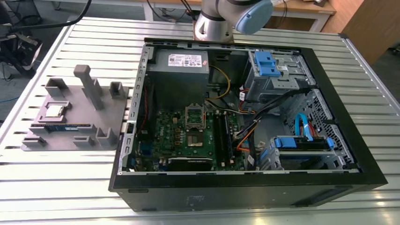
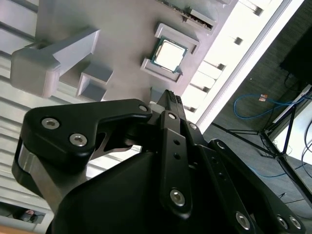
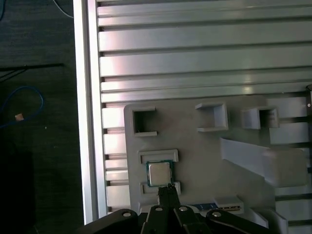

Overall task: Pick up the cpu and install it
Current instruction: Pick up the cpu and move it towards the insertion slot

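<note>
Gripper (image 3: 167, 189) is clenched on nothing, its tips hanging just beside the cpu (image 3: 160, 173) — the chip lies untouched in its nest on the grey fixture tray (image 1: 114, 116), at nine o'clock from the open computer case (image 1: 250, 187) in the exterior view. Pickup is not yet done; the motherboard's socket frame (image 1: 195, 114) looks empty.

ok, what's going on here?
One robot arm is on a CPU install. The cpu sits in its pocket on the grey fixture plate, to the exterior view's left of the open PC case, and is not yet picked up. In both wrist views the gripper hangs above the plate near the cpu, shut and holding nothing. The motherboard socket looks empty.
</note>
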`<control>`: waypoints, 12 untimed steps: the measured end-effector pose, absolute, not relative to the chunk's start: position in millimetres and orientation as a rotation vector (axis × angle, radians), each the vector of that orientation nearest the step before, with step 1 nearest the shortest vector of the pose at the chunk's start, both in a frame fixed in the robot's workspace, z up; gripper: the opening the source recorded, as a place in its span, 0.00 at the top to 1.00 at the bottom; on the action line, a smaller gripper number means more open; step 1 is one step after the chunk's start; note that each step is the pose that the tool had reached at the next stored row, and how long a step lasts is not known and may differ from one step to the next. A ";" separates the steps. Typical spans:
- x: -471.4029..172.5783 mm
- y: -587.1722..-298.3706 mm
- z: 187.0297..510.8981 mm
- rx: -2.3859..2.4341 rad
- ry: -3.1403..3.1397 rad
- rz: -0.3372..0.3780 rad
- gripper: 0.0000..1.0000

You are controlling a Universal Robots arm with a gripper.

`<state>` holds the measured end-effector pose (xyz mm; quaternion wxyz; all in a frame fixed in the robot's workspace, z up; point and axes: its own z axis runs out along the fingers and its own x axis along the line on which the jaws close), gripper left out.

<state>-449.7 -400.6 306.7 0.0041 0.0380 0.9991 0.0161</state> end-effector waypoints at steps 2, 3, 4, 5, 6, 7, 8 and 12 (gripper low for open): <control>-449.8 -400.7 303.8 0.119 3.132 0.050 0.89; -449.8 -400.8 302.6 0.119 3.132 0.050 0.89; -449.9 -400.8 301.4 0.119 3.133 0.050 0.89; -449.9 -400.8 300.1 0.119 3.133 0.049 0.89; -449.9 -400.8 298.8 0.119 3.133 0.049 0.89; -450.0 -400.8 297.5 0.119 3.134 0.049 0.89; -450.1 -400.8 296.3 0.119 3.134 0.049 0.89; -450.4 -400.8 291.9 0.119 3.135 0.049 0.89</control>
